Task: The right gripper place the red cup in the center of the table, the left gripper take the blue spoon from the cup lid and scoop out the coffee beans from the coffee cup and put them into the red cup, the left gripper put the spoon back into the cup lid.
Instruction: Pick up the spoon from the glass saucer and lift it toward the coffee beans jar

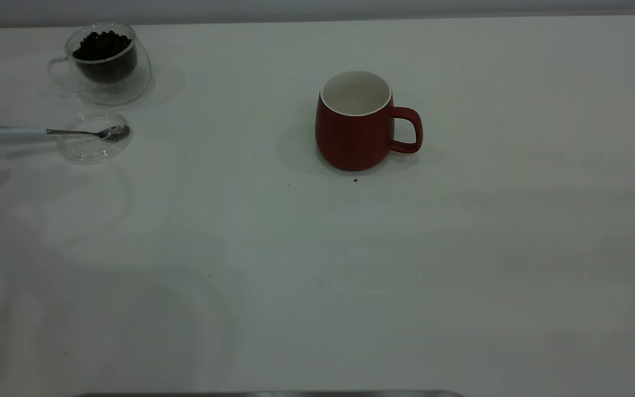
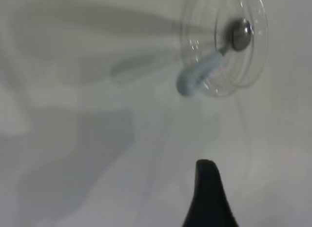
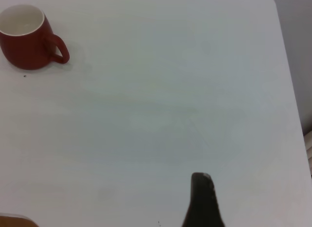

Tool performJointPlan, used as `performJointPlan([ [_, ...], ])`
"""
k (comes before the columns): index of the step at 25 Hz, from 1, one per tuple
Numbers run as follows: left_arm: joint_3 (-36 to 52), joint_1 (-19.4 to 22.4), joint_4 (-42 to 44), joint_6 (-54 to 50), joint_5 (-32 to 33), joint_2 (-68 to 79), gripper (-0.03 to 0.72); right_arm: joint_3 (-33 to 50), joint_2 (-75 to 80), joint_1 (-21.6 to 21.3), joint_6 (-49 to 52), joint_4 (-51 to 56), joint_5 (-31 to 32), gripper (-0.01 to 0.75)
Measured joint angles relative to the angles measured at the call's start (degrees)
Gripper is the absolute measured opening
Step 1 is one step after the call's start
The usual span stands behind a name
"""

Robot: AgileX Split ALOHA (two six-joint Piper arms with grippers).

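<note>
Dark red ceramic, white inside: red cup (image 1: 355, 129) upright near the centre of the exterior view, a little above the middle, handle toward frame right. No beans visible inside. Rests on the white desk (image 1: 317, 275), with one small dark speck just below its base.

Clear glass coffee cup (image 1: 105, 63) at upper left of the exterior view, filled close to the rim with coffee beans (image 1: 102, 47). Cup lid (image 1: 94, 151) just below it, flat on the desk and apart from the glass. Blue spoon (image 1: 53, 131) laid across the lid: metal bowl inside the rim, pale handle projecting past the rim toward the left frame edge.

Left end effector (image 2: 208, 197): seen only as one black tip at the bottom edge of the left wrist view, near the spoon handle but short of it, touching nothing. Released or clenched: cannot tell.

Right end effector (image 3: 202, 200): one black tip at the bottom edge of the right wrist view, well apart from the red cup at that view's upper left. State: cannot tell.

Step in hand, as judged: cup placement complete; approach to the spoon under way. Next move calls for alignment over the pale handle where it overhangs the rim, closure across the handle's width, then a straight lift. Likely risk: thin, low handle hard to pinch; light lid apt to slide or tip if nudged.
</note>
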Motion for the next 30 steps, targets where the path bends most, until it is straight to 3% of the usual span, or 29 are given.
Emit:
performJointPlan([
  [15,-8.89,-1.15,-9.09,3.57,2.47,12.51,0.584,0.0,0.0,0.0,0.0,0.0,0.0,0.59],
  [23,-9.41,-2.66,-12.43,5.63,3.13,13.58,0.579,0.0,0.0,0.0,0.0,0.0,0.0,0.59],
  [30,-10.26,-2.66,-12.67,5.64,5.2,13.58,0.48,0.0,0.0,0.0,0.0,0.0,0.0,0.59],
])
